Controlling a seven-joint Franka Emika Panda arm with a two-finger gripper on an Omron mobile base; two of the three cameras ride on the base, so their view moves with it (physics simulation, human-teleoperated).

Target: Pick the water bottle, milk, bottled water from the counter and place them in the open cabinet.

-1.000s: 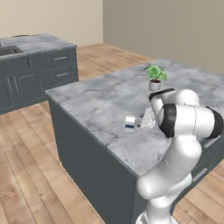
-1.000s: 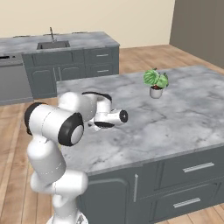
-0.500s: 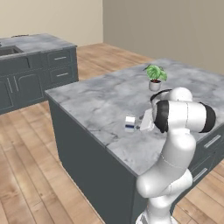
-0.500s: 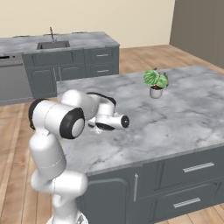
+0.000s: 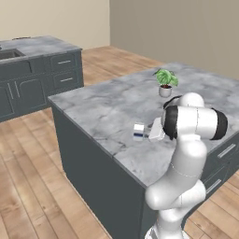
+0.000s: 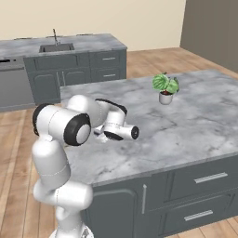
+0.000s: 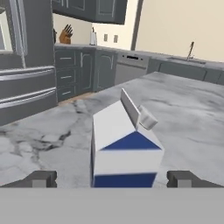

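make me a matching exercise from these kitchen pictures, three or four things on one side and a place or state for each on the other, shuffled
Things:
1. small white boxy milk carton with a blue band
2. green leafy plant in a small white pot
3. robot's dark fingers
4. steel sink tap

Places or states:
A. on the far counter along the wall
B. spread wide, just short of the carton
C. upright near the island counter's edge, by the hand
D. farther back on the grey-white marble island

Pairs: 1-C, 2-D, 3-B, 4-A

the small white boxy milk carton with a blue band (image 5: 138, 131) stands on the grey-white veined marble island counter (image 5: 107, 105) near its front edge, just ahead of the open gripper's (image 7: 112, 178) fingertips (image 7: 42, 178), with the small green potted plant (image 5: 165, 82) further back on that slab
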